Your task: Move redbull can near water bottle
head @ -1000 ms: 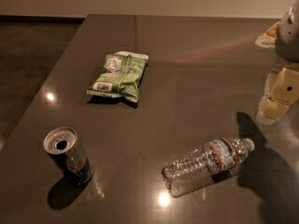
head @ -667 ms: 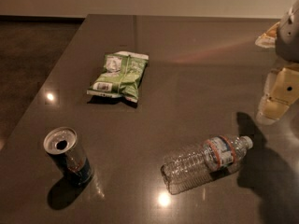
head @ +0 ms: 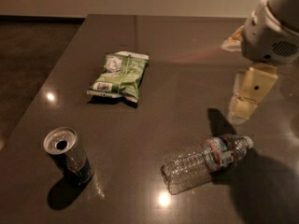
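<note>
Redbull can (head: 68, 156) stands upright at the near left of the worktop (head: 177, 92), its top open and facing me. I can't read the markings on its side in this dim light. Water bottle (head: 206, 160) lies on its side at near right, cap pointing right, well apart from the can. Green snack bag (head: 120, 75) lies flat further back, left of centre.

Gripper (head: 247, 101) hangs above the right side of the worktop, beyond the bottle and touching nothing I can see. It carries nothing visible, and it is fully open. The arm's white housing (head: 271, 31) above it is cut off by the top and right edges. Ceiling-light glare spots the worktop.
</note>
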Robot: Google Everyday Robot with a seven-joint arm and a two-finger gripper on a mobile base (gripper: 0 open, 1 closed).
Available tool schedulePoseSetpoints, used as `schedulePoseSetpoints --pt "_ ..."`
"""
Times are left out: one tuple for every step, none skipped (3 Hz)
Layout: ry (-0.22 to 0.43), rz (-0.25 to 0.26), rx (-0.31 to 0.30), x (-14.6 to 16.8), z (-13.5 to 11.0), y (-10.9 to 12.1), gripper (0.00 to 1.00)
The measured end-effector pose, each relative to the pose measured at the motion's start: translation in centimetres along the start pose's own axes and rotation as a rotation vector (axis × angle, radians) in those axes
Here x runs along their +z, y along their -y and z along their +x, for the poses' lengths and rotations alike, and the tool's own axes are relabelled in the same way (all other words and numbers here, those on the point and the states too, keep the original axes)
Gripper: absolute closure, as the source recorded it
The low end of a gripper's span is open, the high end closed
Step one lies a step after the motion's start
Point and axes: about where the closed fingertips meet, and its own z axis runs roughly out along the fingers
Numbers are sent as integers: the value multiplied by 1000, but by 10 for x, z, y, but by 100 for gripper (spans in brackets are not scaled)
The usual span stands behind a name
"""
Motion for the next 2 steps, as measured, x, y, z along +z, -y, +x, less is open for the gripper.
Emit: schedulePoseSetpoints --pt "92 -81 -79 23 -39 -12 0" --pt "197 -168 -162 37 -71 -32 0"
